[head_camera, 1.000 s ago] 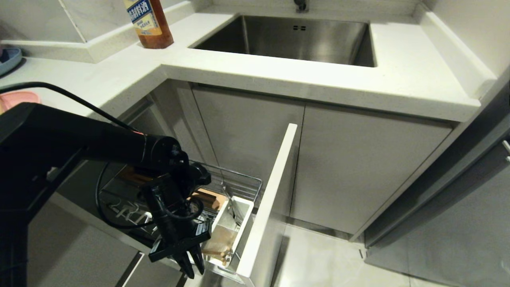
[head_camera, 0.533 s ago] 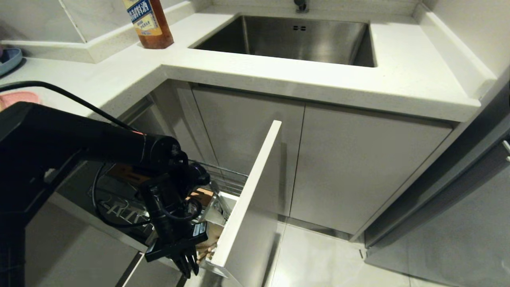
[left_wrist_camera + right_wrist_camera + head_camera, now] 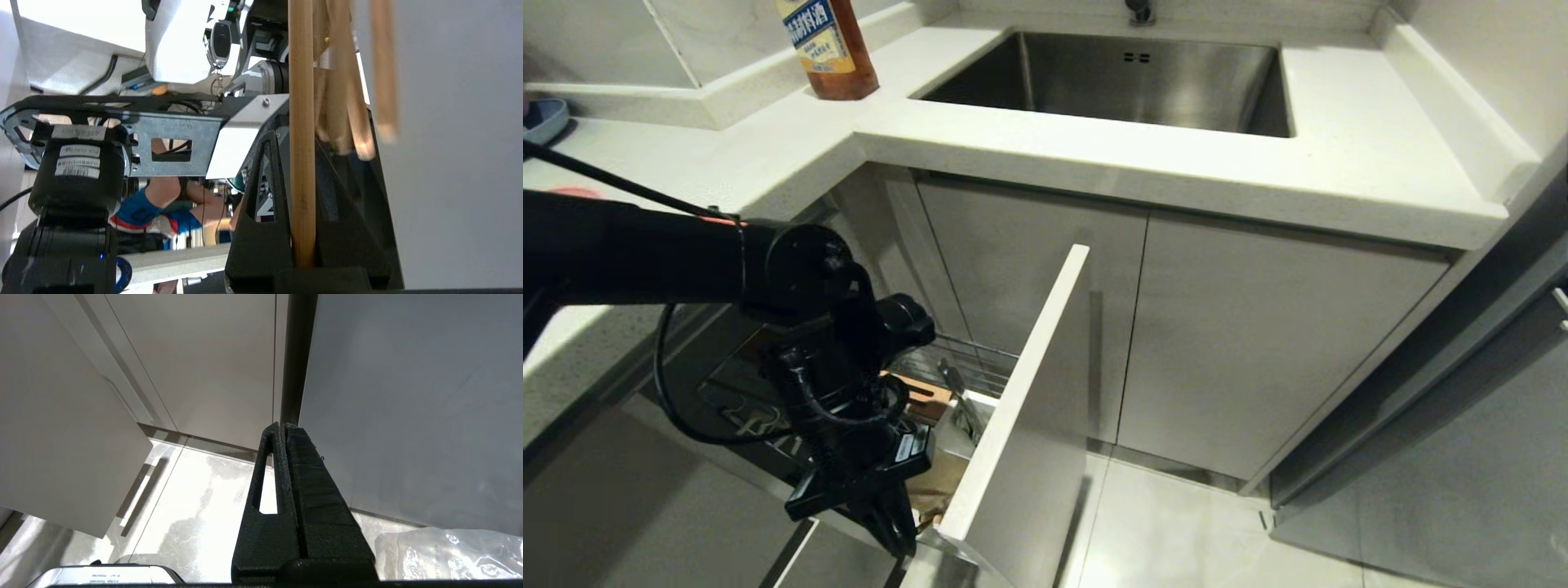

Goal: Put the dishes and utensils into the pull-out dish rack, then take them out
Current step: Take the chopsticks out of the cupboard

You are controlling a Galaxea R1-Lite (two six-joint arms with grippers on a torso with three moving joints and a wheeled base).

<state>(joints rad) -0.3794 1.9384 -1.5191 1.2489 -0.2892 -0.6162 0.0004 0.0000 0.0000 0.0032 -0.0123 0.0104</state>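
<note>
The left gripper [image 3: 894, 535] points down at the near corner of the pull-out rack [image 3: 1013, 408], clenched on a chopstick [image 3: 301, 163]. More chopsticks [image 3: 347, 102] stand just beside it in the cup.

The right gripper [image 3: 284, 428] hangs parked, fingers pressed together.

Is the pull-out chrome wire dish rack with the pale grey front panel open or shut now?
Open. The pale grey front panel stands away from the cabinet, and the pull-out chrome wire dish rack shows behind it.

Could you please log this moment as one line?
left hand: shut on chopstick | over utensil cup in dish rack | right hand: shut, parked
</note>
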